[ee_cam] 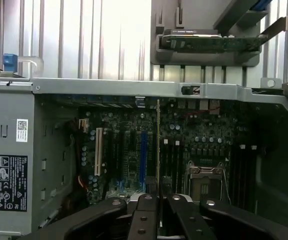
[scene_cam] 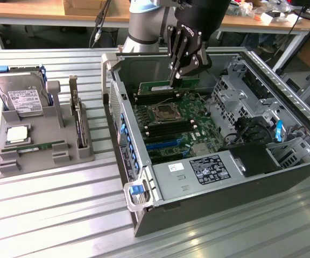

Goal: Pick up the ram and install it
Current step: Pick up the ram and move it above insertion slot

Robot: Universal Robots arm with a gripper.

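Inside the open computer case, the claw is clenching the ram near its middle. It is holding the green stick level and on edge over the memory slots beside the processor socket. From the wrist, the stick is showing edge-on between the fingers. A second stick is lying in the grey holder on the tabletop.

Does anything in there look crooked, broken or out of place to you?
Nothing stands out. The claw grips the ram roughly level just above the motherboard inside the open case. The other parts sit neatly in their slots in the grey tray.
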